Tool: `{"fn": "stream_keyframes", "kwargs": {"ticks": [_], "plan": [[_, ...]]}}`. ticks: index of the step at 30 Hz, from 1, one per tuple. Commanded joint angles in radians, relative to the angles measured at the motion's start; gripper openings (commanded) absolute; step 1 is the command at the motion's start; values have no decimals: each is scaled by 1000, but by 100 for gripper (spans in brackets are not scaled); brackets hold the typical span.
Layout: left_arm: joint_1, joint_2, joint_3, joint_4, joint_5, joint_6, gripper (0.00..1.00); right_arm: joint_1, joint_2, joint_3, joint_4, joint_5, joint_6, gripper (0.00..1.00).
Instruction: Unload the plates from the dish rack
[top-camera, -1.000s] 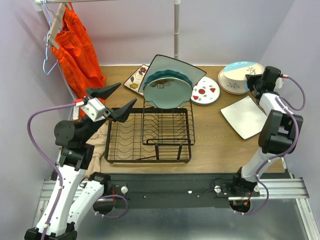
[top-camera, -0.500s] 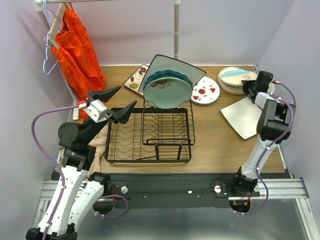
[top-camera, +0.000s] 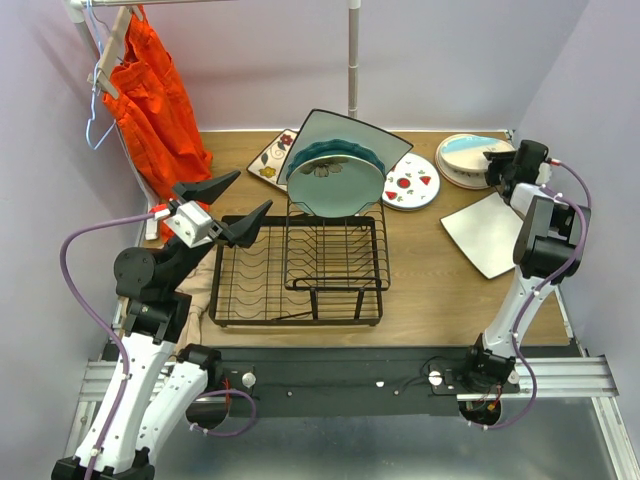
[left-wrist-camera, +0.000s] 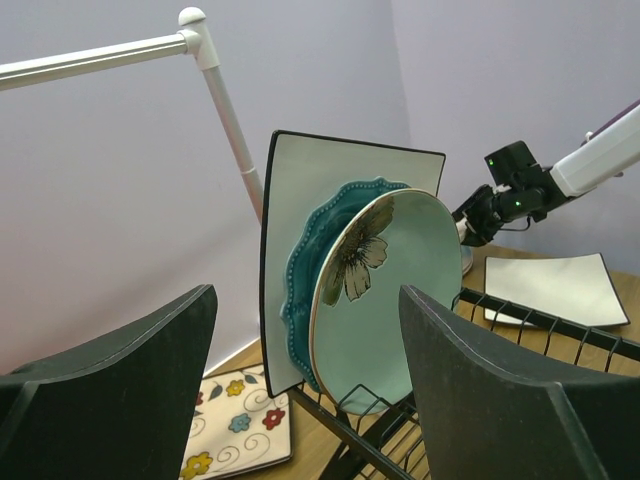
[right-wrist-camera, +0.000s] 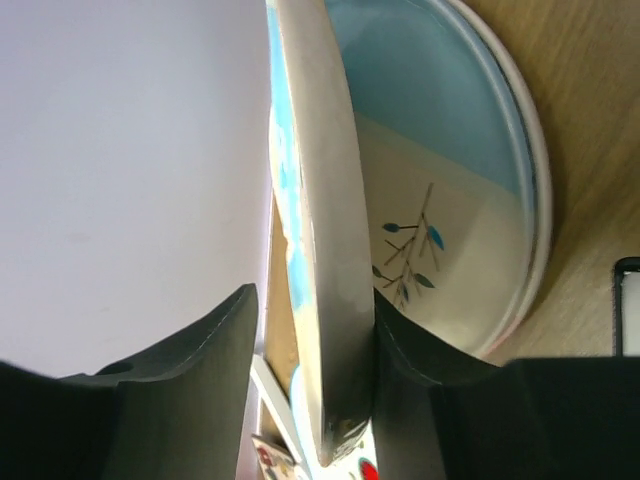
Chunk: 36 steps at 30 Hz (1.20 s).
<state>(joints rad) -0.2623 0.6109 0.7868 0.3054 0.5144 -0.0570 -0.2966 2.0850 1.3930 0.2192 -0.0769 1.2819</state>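
The black wire dish rack (top-camera: 300, 270) holds three upright plates in its raised tier: a square pale one (top-camera: 345, 135) at the back, a dark teal scalloped one (top-camera: 335, 155), and a mint floral one (top-camera: 335, 185) in front. My left gripper (top-camera: 250, 192) hovers open over the rack's left end, facing the mint floral plate (left-wrist-camera: 395, 290). My right gripper (top-camera: 497, 160) is at the back right, open around the rim of a blue-and-cream plate (right-wrist-camera: 330, 250). A gap shows beside the left finger (right-wrist-camera: 190, 390). That plate lies on a like plate (right-wrist-camera: 450, 230).
On the table lie a white square plate (top-camera: 490, 235), a red-fruit round plate (top-camera: 412, 183) and a flower-print square plate (top-camera: 272, 157). An orange garment (top-camera: 150, 100) hangs at the left. A white pole (top-camera: 353, 60) stands behind the rack.
My right gripper lowered the blue-and-cream plate onto the stack at the back right, and its jaws have widened. The left arm has hardly moved.
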Motion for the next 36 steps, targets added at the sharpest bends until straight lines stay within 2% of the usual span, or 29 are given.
{"fn": "stream_keyframes", "kwargs": {"ticks": [1, 13, 25, 30, 36], "plan": [[-3, 1, -8, 15, -17, 3, 82, -13, -19, 47, -53, 8, -71, 57], [-3, 1, -11, 15, -24, 2, 82, -19, -8, 100, -271, 49, -262, 57], [-3, 1, -8, 14, -22, 5, 82, -19, 79, 181, -348, 20, -335, 41], [-3, 1, -9, 15, -22, 5, 82, -19, 92, 198, -396, 35, -369, 50], [-3, 1, -11, 11, -24, 5, 82, -19, 84, 219, -419, 69, -414, 50]]}}
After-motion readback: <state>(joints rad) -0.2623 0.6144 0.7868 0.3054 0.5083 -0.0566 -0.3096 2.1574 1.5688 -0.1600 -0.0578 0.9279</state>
